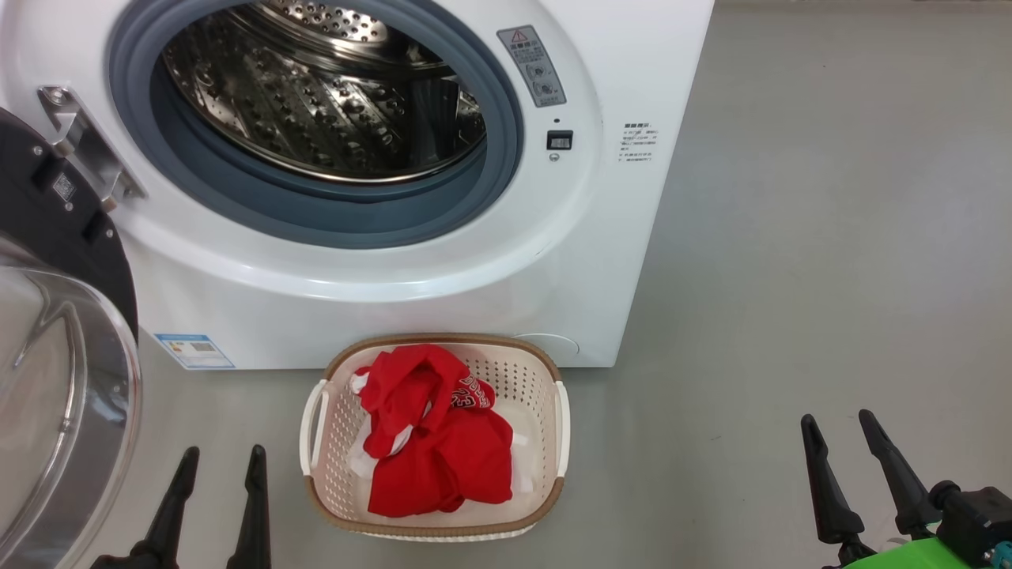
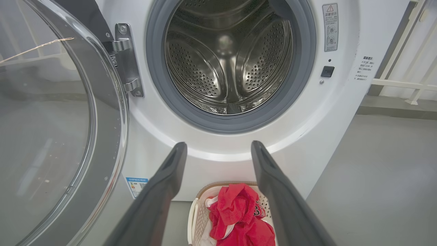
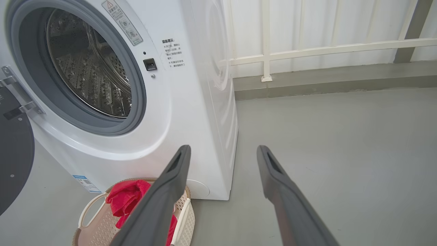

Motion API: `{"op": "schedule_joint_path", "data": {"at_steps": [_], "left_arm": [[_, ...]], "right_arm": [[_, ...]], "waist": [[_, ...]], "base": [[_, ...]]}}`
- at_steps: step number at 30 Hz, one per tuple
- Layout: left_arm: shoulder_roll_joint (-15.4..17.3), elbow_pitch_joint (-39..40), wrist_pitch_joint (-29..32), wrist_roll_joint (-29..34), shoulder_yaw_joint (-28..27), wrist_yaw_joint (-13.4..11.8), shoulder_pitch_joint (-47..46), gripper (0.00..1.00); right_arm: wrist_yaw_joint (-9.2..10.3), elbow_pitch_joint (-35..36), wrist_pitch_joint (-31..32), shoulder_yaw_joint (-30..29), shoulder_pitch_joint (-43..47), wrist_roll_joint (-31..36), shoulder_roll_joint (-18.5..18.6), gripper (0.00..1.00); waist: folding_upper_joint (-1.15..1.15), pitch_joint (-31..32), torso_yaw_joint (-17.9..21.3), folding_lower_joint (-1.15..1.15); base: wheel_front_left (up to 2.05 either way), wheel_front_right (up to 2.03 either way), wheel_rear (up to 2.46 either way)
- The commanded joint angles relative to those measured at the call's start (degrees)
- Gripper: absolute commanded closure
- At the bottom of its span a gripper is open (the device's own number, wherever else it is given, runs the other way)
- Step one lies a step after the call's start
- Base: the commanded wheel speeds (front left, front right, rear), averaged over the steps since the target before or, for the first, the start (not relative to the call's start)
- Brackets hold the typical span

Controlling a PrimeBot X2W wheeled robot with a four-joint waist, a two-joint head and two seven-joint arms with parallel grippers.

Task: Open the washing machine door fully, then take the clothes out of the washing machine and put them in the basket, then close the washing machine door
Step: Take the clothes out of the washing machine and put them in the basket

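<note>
The white washing machine stands with its steel drum bare inside. Its door hangs swung open to the left on a metal hinge. On the floor before the machine sits the basket, and the red clothes with some white cloth lie in it. My left gripper is open, left of the basket. My right gripper is open over bare floor at the right.
Grey floor stretches to the right of the machine. A white railing and a low kerb stand behind it. The open door's glass bowl bulges out close to my left gripper.
</note>
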State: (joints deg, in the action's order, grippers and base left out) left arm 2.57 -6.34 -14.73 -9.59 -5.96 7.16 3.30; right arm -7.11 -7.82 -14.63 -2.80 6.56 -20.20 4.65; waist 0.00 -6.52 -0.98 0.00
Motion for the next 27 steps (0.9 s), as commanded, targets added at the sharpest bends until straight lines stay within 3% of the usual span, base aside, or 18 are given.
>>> {"op": "schedule_joint_path", "data": {"at_steps": [1,13,27], "left_arm": [[0.32,1.67,-0.27,0.10,-1.87,0.33,-1.54,0.00],[0.32,2.21,-0.27,0.03,-0.66,0.33,-1.98,0.00],[0.31,2.34,-0.27,-0.58,-0.05,0.33,-1.67,0.00]], "right_arm": [[-0.37,1.28,-0.37,1.22,-1.39,-0.41,0.61,0.00],[-0.37,1.36,-0.37,1.25,-1.73,-0.40,0.45,0.00],[-0.37,1.49,-0.37,1.27,-1.31,-0.40,0.34,0.00]], "waist": [[0.00,0.06,0.00,0.00],[0.00,-0.12,-0.06,0.00],[0.00,0.30,-0.42,0.00]], "base": [[0.00,0.00,0.00],[-0.14,0.14,0.00],[-1.37,1.37,0.00]]}}
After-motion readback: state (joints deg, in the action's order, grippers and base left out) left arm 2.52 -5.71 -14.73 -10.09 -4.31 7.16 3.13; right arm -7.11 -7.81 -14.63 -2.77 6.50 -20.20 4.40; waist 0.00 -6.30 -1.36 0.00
